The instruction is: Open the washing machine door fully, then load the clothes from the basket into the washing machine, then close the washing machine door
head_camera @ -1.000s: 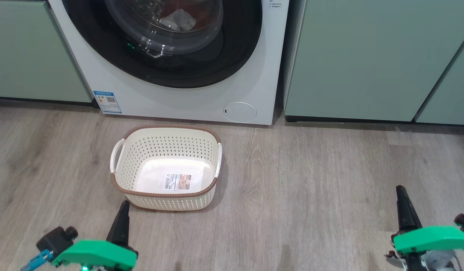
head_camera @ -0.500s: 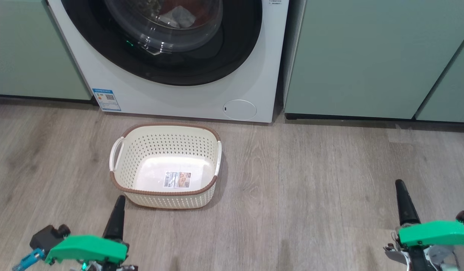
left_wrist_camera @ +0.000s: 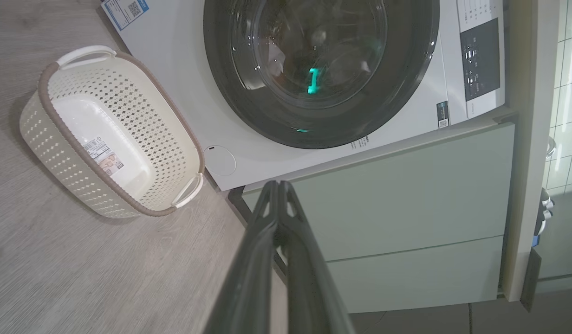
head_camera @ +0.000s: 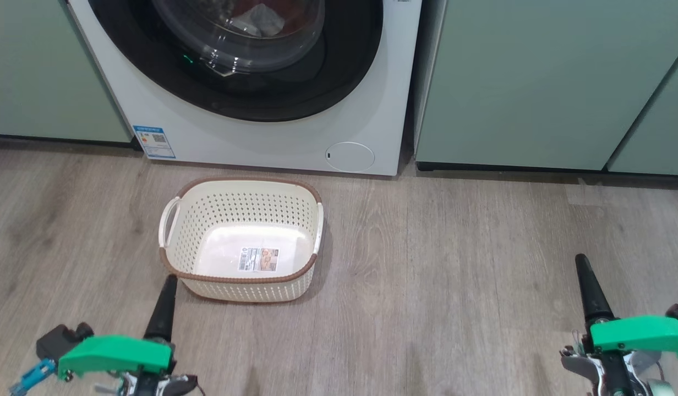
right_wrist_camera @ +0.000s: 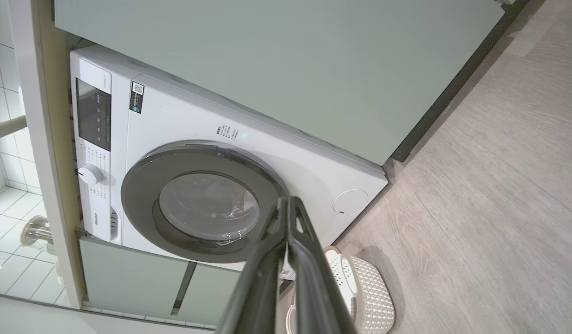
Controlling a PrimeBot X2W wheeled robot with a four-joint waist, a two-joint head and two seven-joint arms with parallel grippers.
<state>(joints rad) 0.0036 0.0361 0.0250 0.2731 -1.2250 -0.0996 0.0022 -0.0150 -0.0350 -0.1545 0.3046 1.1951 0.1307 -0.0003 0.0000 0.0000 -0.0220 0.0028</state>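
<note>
You had the left end effector [head_camera: 167, 286] low on the left, fingers pressed together, its tip just beside the basket's [head_camera: 234, 279] near left corner. The basket stood on the floor [head_camera: 454, 275] before the washing machine [head_camera: 262, 140], its bottom bare around a sticker [head_camera: 258, 259]. The washing machine door [head_camera: 339, 71] sat closed, and behind its glass the clothes [head_camera: 259, 19] lay in the drum. Your right end effector [head_camera: 584, 269], fingers pressed together, was well apart on the right.

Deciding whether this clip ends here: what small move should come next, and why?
Probably just park and stop: the washing machine door is shut, the basket is empty, the clothes show through the door, and the left gripper and right gripper have jaws shut on nothing.
</note>
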